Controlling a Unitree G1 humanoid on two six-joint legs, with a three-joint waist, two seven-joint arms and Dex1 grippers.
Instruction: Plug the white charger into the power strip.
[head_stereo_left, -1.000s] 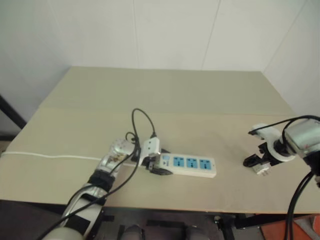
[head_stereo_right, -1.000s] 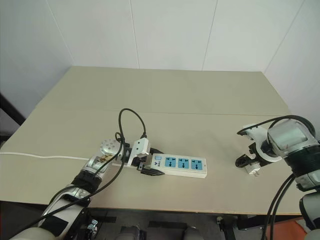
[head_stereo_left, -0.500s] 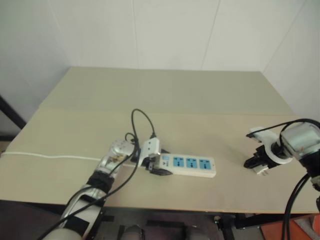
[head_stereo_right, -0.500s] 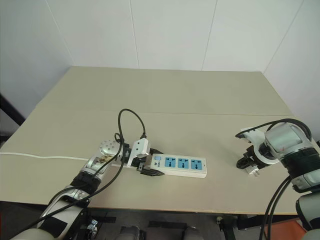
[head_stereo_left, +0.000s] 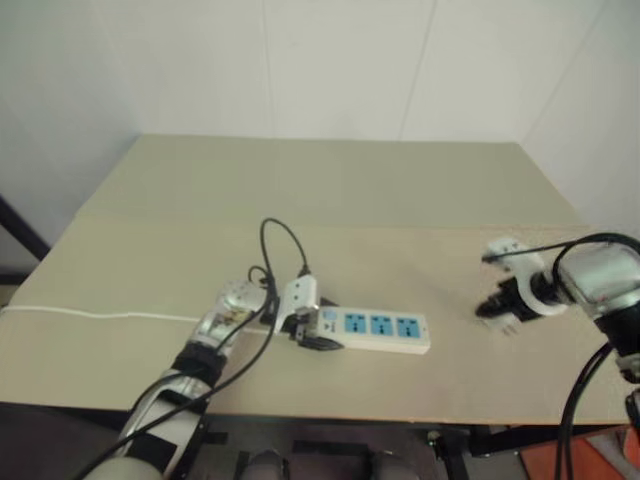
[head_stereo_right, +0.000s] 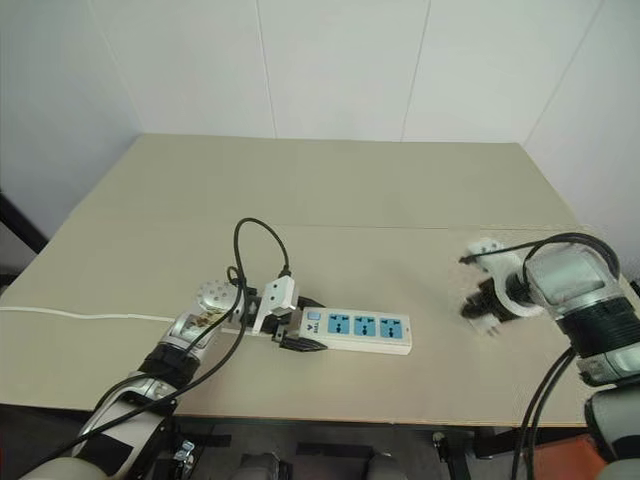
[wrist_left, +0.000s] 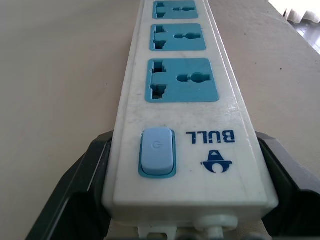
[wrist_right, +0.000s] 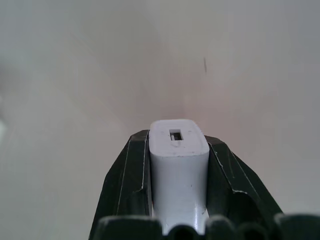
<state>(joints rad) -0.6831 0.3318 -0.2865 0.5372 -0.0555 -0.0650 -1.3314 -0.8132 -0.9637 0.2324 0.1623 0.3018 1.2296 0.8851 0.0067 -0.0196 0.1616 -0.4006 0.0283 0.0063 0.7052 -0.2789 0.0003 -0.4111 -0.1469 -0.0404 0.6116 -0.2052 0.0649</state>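
Note:
The power strip (head_stereo_left: 376, 330) lies flat near the table's front edge, a long white bar with three blue socket faces (wrist_left: 181, 80) in a row. My left gripper (head_stereo_left: 304, 330) is shut on its switch end, one black finger (wrist_left: 82, 192) on each side. The white charger (wrist_right: 179, 160) is a small white block clamped between my right gripper's fingers (wrist_right: 134, 165). My right gripper (head_stereo_right: 480, 309) hangs just above the table, to the right of the strip and well apart from it. The charger's prongs stick out below my right gripper.
The strip's thin white cord (head_stereo_left: 100, 314) runs left to the table edge. A black cable (head_stereo_left: 285, 238) loops up over my left wrist. The beige table (head_stereo_left: 330, 190) stretches back to white walls, and its right edge is close behind my right arm.
My right gripper has shut on the white charger, lifted it a little off the table and carried it left toward the strip. The left gripper and strip have not moved.

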